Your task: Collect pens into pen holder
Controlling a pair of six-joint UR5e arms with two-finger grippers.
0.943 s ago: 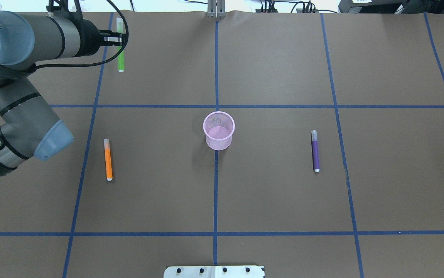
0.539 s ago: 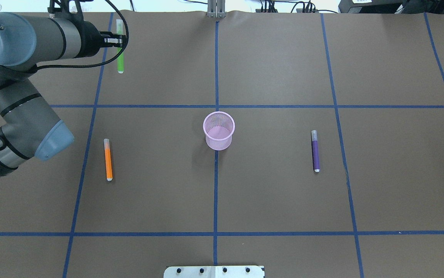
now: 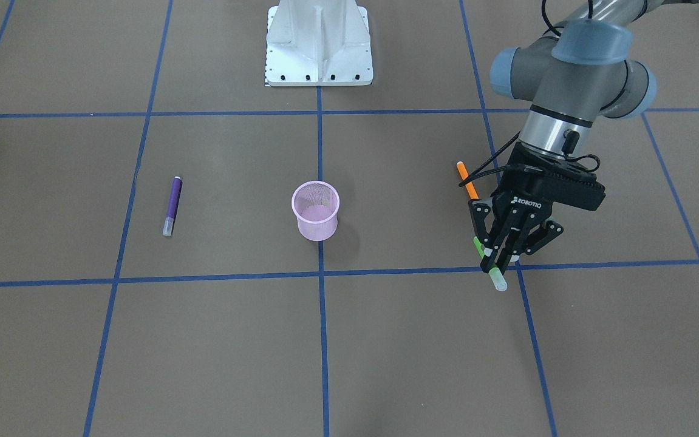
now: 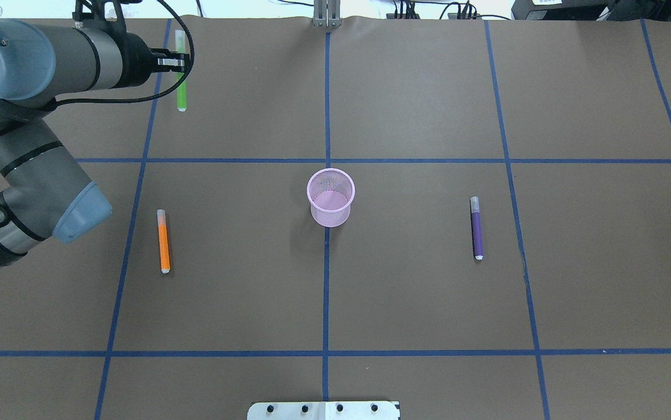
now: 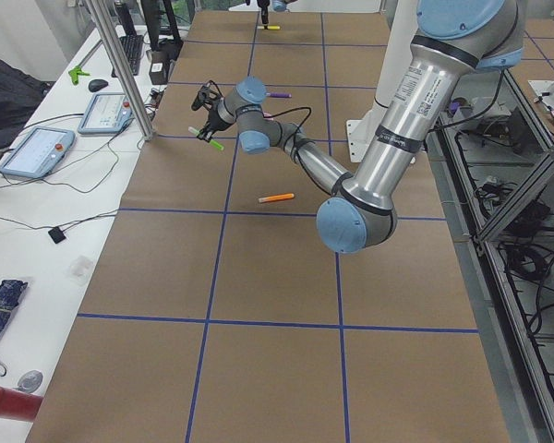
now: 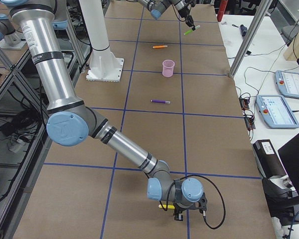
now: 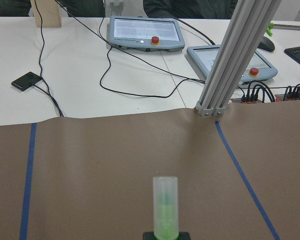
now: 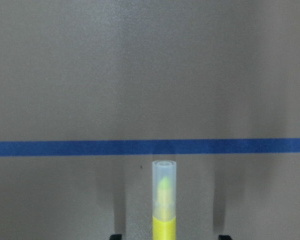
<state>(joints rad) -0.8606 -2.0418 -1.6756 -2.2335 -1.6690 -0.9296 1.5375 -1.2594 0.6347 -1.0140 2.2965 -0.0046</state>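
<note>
My left gripper (image 4: 181,60) (image 3: 495,258) is shut on the green pen (image 4: 181,87) (image 7: 165,207), which it holds above the table's far left part, cap end pointing away. The orange pen (image 4: 163,242) (image 3: 466,180) lies flat on the left. On the right lies the purple pen (image 4: 477,230) (image 3: 172,203). The pink mesh pen holder (image 4: 330,219) (image 3: 317,230) stands upright at the centre with no pen in it. My right gripper (image 8: 167,236) (image 6: 179,211) is low at the table's right end, open, its fingertips apart on either side of a yellow pen (image 8: 164,200).
Blue tape lines grid the brown table cover. The robot's white base plate (image 3: 319,42) sits at the near middle edge. An aluminium post (image 7: 230,65) stands at the far edge, with control tablets (image 7: 140,32) and cables on the white bench beyond.
The left gripper and the green pen have barely moved. The other pens and the holder have not moved.
</note>
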